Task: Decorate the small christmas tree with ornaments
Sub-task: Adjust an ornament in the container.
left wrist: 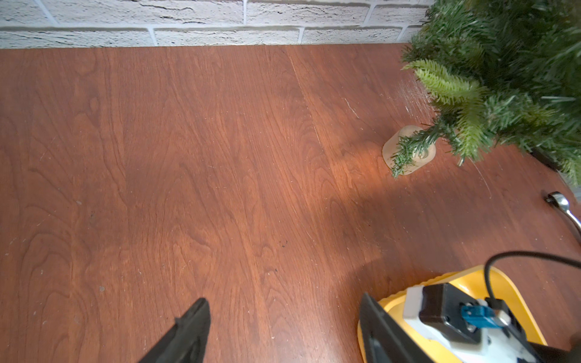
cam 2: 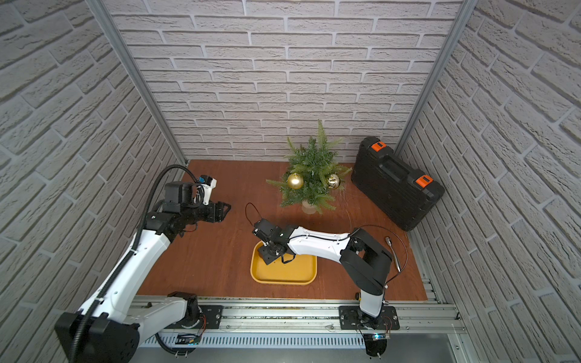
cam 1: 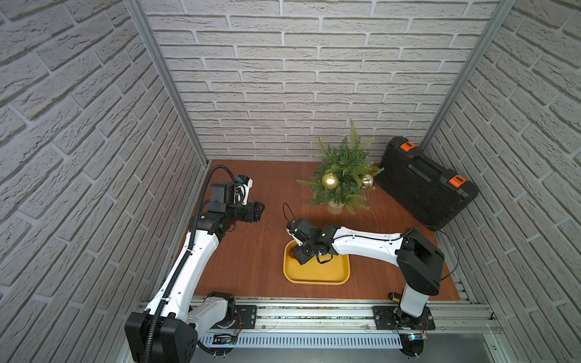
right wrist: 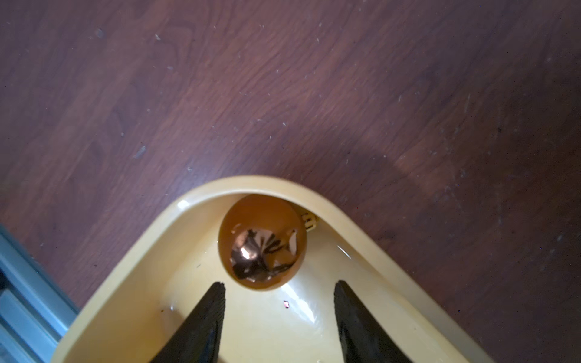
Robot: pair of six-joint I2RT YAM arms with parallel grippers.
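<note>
Top views: small christmas tree [cam 1: 342, 169] at back of worktop [cam 1: 251, 251]; matte gold ball [cam 1: 329, 181] and shiny pale-gold ball [cam 1: 367, 181] sit among its fronds.
Left wrist: left claw [left wrist: 283, 300] open over bare worktop.
Right wrist: right claw [right wrist: 279, 284] open inside yellow tray [right wrist: 132, 267]; amber-brown ball [right wrist: 262, 242] lies in tray corner, just ahead of fingertips, not gripped.

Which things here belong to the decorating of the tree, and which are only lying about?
For the job:
- small christmas tree
- matte gold ball and shiny pale-gold ball, on its branches
- amber-brown ball, in a corner of the yellow tray
- right gripper, open just short of it

Lying about:
- black case
- metal tool
</note>
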